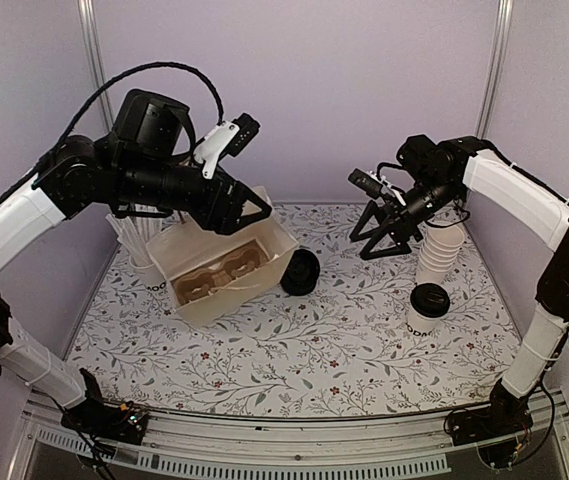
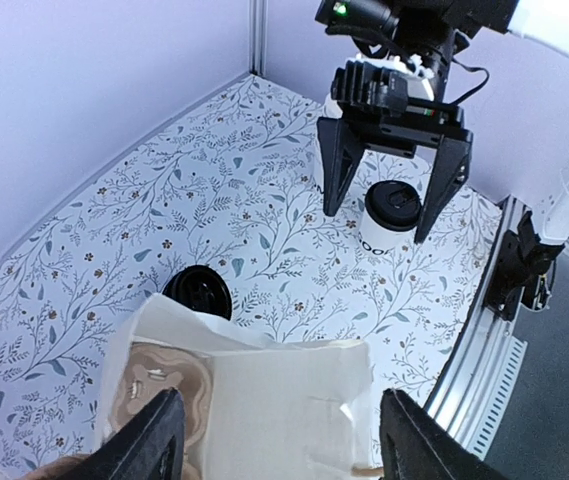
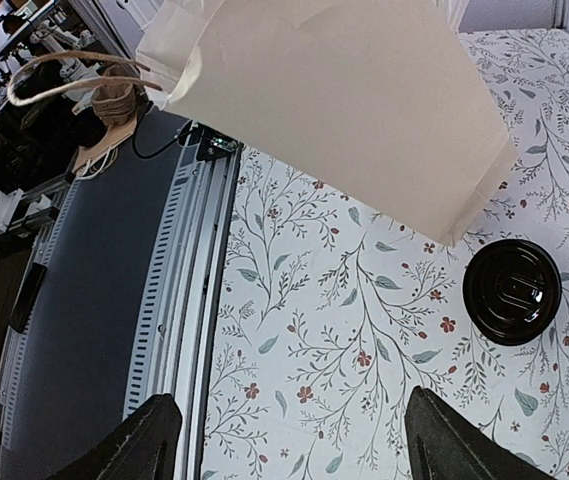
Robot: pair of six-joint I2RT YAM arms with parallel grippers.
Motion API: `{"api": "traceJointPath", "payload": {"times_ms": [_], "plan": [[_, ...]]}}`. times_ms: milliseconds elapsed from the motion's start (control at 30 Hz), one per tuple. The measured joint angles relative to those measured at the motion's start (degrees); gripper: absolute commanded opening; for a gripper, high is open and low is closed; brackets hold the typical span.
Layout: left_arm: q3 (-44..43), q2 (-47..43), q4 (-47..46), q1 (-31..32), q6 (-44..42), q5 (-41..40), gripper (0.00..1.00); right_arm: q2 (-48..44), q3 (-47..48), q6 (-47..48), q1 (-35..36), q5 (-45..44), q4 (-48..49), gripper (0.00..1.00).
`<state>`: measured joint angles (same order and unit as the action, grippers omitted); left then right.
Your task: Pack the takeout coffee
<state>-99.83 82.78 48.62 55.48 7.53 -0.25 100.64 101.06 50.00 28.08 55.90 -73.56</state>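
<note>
Hovering over the open cream paper bag (image 1: 276, 250) at the far left of the floral-patterned table (image 1: 294, 350), the left gripper (image 2: 279, 420) has its fingers partly open, gripping nothing. A brown moulded cardboard cup carrier (image 1: 214, 278) sits inside the bag. Just right of the bag lies a round black plastic lid (image 1: 301, 272). The right gripper (image 1: 362, 247) hangs in the air right of centre, jaws wide and empty. The white paper takeout coffee cup with a black lid (image 1: 427, 305) stands upright at the near right, beside a stack of plain white cups (image 1: 441, 250).
</note>
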Motion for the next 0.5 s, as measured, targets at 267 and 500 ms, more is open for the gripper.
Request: {"api": "traceJointPath", "payload": {"times_ms": [267, 500], "plan": [[5.2, -2.23, -2.1, -1.25, 0.72, 2.86, 0.67, 0.02, 0.48, 0.07, 0.02, 0.33, -0.63, 0.8], [6.6, -1.73, -2.6, -2.62, 0.63, 4.33, 0.65, 0.02, 2.25, 0.22, 3.41, -1.07, -0.55, 0.79]]}}
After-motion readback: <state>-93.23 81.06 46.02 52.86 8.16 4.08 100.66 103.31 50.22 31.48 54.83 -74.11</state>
